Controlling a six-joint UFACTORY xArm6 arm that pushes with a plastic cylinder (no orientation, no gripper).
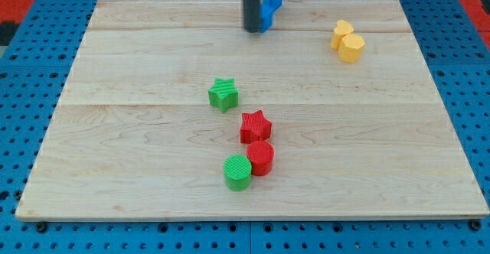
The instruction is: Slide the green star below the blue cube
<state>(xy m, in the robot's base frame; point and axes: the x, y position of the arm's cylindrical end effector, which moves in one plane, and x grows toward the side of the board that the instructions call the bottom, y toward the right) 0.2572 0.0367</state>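
The green star (223, 94) lies near the middle of the wooden board (115, 131). A blue block (269, 6) lies at the view's top, partly hidden by my rod, so its shape is hard to make out. My tip (252, 30) rests at the blue block's left side, touching or nearly touching it, well above and right of the green star.
A red star (255, 125), a red cylinder (260, 157) and a green cylinder (237, 171) cluster below the green star. Two yellow blocks (347, 41) sit together at the top right. The board lies on a blue pegboard.
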